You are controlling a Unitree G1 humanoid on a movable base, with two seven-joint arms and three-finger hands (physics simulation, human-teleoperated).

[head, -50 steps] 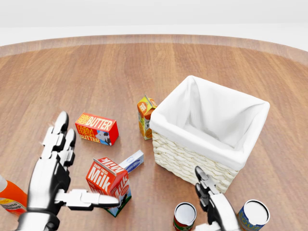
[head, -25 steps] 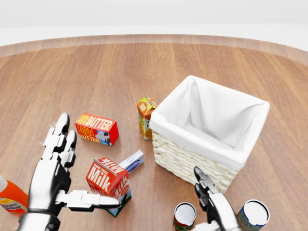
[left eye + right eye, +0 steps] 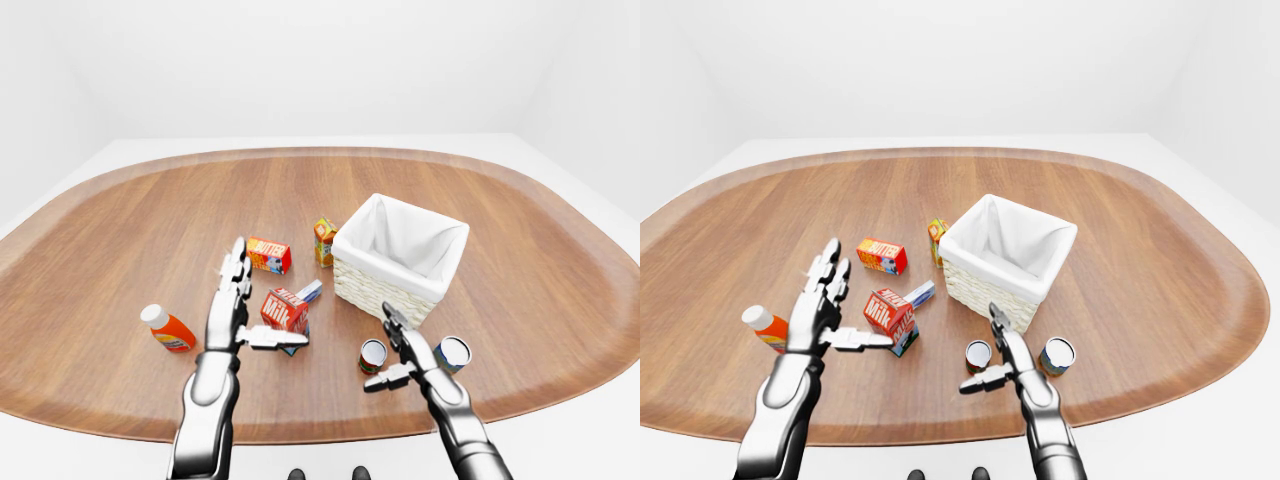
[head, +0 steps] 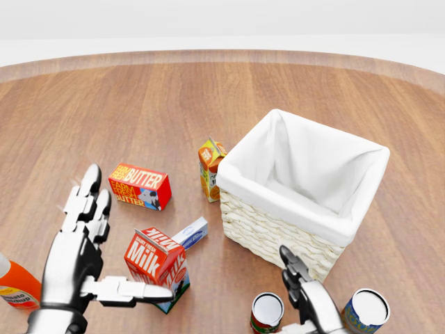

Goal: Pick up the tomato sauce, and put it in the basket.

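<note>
The tomato sauce, a small can with a red label and silver lid (image 4: pixel 267 312), stands upright on the wooden table below the basket in the head view. The wicker basket with a white cloth liner (image 4: pixel 277 236) stands just above it and holds nothing. My right hand (image 3: pixel 384 350) is open immediately right of the can, thumb pointing left under it, fingers not closed on it. My left hand (image 3: pixel 855 300) is open with its fingers spread, and its thumb points at the milk carton (image 4: pixel 156 261).
A butter box (image 4: pixel 139 186), an orange juice carton (image 4: pixel 210 168) and a small blue-white box (image 4: pixel 192 233) lie left of the basket. A blue-labelled can (image 4: pixel 366 311) stands right of my right hand. An orange bottle (image 4: pixel 14 289) lies at the far left.
Both hands have sunk very slightly in the head view. Nothing on the table has moved.
</note>
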